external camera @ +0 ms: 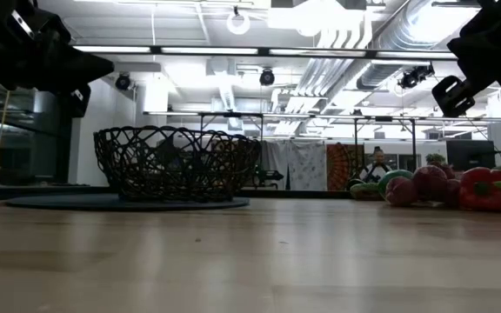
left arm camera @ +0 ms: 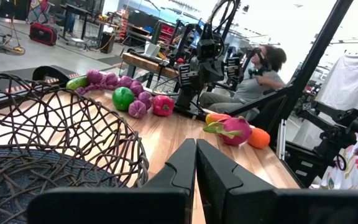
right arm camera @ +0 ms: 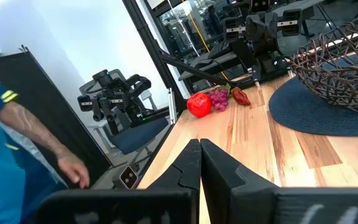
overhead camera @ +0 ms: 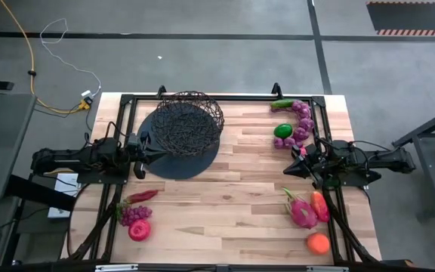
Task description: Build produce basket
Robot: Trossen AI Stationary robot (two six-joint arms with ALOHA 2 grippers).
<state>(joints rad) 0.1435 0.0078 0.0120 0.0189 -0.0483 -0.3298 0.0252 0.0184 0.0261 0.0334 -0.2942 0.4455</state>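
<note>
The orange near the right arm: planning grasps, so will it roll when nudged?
Probably yes: the orange looks round and smooth, and lies free on bare table. The dragon fruit beside it seems apart, so it would hardly block it.

We see the basket (overhead camera: pixel 188 121) on the round mat (overhead camera: pixel 180 155) toward the table's (overhead camera: pixel 225 204) left rear; a cucumber (overhead camera: pixel 282 104) and purple bulbs lie at the right rear; a dragon fruit (overhead camera: pixel 302 212) and an orange (overhead camera: pixel 318 242) sit front right; a chili (overhead camera: pixel 142 196) lies front left.
</note>
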